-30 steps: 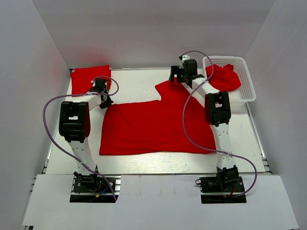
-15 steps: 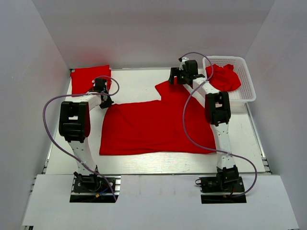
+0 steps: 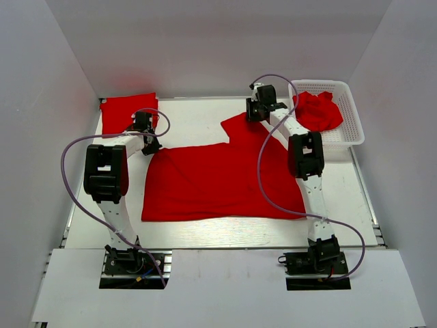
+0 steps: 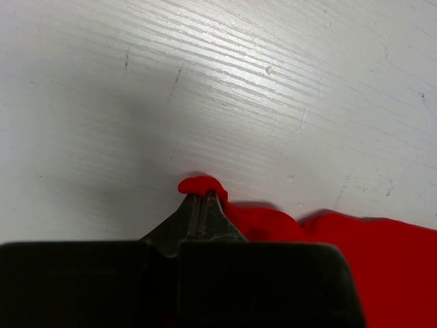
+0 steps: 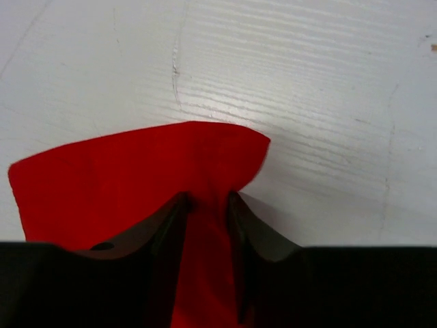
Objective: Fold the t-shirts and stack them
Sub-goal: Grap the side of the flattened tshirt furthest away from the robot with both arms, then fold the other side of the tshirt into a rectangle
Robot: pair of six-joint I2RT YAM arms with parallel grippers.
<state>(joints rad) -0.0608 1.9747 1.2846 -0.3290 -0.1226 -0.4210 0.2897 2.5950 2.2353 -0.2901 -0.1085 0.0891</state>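
A red t-shirt (image 3: 218,181) lies spread flat mid-table, one sleeve reaching toward the back right. My left gripper (image 3: 148,144) sits at its back left corner, shut on a small nub of the red cloth (image 4: 199,183) that pokes out past the tips. My right gripper (image 3: 254,113) is at the sleeve's far edge; in the right wrist view its fingers (image 5: 174,212) press on either side of a puckered fold of the sleeve (image 5: 136,171). A folded t-shirt (image 3: 126,113) lies at the back left corner. Another crumpled t-shirt (image 3: 317,111) sits in the basket.
A white lattice basket (image 3: 347,137) stands at the back right against the side wall. White walls close in the table on three sides. Purple cables loop off both arms above the cloth.
The right gripper has moved slightly toward the front and its jaws have closed in on the sleeve edge. The left arm and the spread shirt have stayed put.
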